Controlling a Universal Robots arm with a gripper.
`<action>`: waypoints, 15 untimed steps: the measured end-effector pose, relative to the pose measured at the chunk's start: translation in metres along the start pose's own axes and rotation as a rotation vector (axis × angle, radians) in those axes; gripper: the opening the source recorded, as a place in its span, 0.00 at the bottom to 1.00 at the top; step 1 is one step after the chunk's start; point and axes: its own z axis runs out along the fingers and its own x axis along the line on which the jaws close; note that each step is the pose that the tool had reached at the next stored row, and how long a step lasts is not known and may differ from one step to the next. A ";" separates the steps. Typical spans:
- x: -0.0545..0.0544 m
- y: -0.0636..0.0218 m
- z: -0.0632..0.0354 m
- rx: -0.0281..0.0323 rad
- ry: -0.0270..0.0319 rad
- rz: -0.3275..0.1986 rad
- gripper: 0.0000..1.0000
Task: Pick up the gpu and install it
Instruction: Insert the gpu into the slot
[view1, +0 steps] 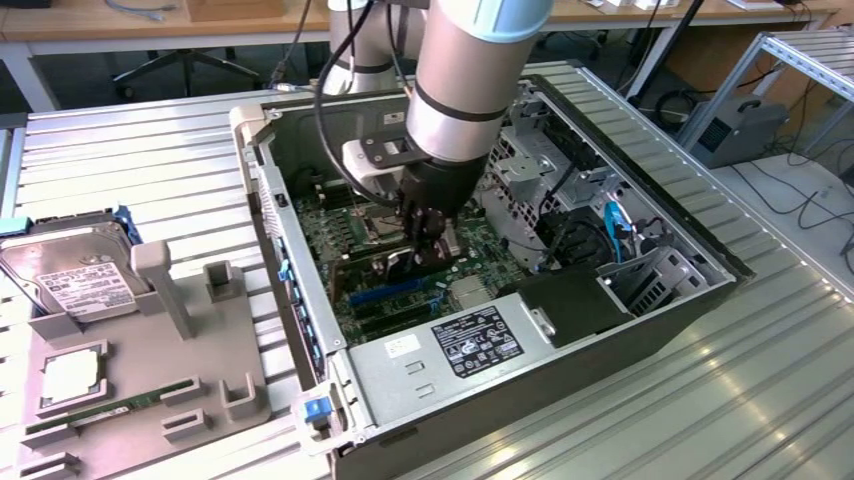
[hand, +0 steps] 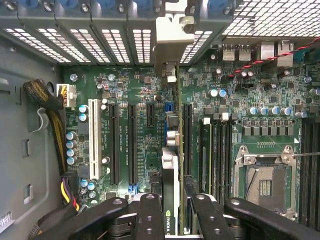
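My gripper is down inside the open computer case, shut on the gpu. In the wrist view the gpu stands edge-on between my two black fingers, with its green logo near them. Its silver bracket reaches the rear slot openings of the case. The card hangs over the motherboard, in line with the blue slot, next to a long black one. I cannot tell whether its edge touches the slot.
A bare CPU socket lies beside the card, and cable bundles run along the case wall. The power supply fills the case's near end. Outside, a grey fixture carries a hard drive and a memory stick.
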 end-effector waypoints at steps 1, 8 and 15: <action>0.000 0.0009 0.0000 0.0001 0.0000 0.000 0.27; 0.000 0.0096 0.0003 0.0037 -0.0001 0.000 0.27; 0.000 0.0161 0.0005 0.0100 -0.0001 0.000 0.27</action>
